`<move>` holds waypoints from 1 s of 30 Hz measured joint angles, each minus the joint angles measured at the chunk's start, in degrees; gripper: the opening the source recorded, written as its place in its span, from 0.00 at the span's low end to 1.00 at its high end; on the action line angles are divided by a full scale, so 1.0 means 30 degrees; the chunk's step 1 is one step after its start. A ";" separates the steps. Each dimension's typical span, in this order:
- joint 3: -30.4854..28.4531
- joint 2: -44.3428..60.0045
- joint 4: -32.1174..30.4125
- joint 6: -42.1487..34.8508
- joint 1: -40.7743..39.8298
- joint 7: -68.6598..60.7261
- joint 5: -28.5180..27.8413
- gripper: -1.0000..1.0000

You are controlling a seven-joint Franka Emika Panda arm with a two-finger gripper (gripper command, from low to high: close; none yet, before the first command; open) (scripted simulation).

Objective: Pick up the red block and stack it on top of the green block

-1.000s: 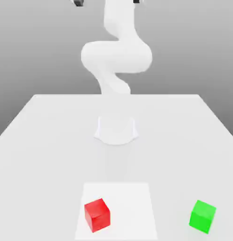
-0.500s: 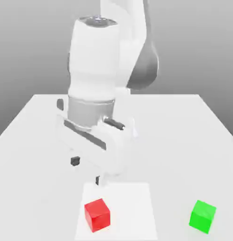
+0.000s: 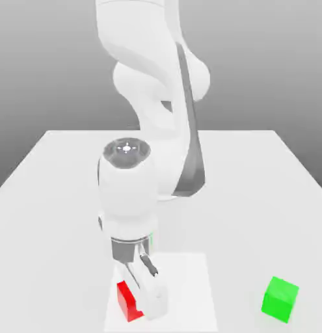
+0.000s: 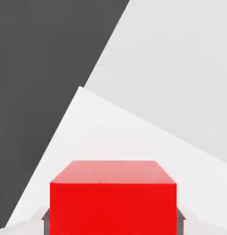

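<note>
Step in hand: as the red block [image 3: 129,303] sits squarely between the fingertips [image 4: 180,222], the job now looks to be securing the grip before the lift.
Gripper: closed on the red block, a pad against each of two opposite faces; how firm the hold is, I cannot tell.
Red block: near part of the table [image 3: 244,214], toward the exterior view's left, on the white square [image 3: 183,286] by the look of it; any small gap beneath it I cannot make out.
Green block: near part of the table too, at the exterior view's right, well apart from the red one and turned at an angle.
Grip quality: the faces run flush with the pads, which should give an even hold; let the squeeze settle fully before any upward move.
Lift: go straight up, smoothly, with no twist, and high enough that the red block's underside will pass over the green block's top.
Carry: travel toward the exterior view's right at that height, then turn the wrist to match the green block's edges.
Placing: centre above, lower slowly to contact, release without sideways push, withdraw upward.
Risk: dragging early could skew the block in the grip; coming in low could knock the green block away.
Progress: stacking remains to be done.
</note>
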 joint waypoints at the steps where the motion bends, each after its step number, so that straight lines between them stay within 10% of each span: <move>1: 0.0174 -0.0445 -0.0069 -0.0355 -0.0132 -0.0164 0.0221 0.00; 13: 0.4464 -0.3472 0.1137 -0.4777 0.3567 0.0758 0.0823 0.00; 18: 0.4366 -0.0627 0.2386 -0.3450 0.6505 0.3070 -0.1680 0.00; 19: 0.4128 -0.0188 0.2448 -0.3109 0.6773 0.3340 -0.2037 1.00; 30: 0.5110 -0.2494 0.2310 -0.5109 0.6211 0.1965 -0.0099 1.00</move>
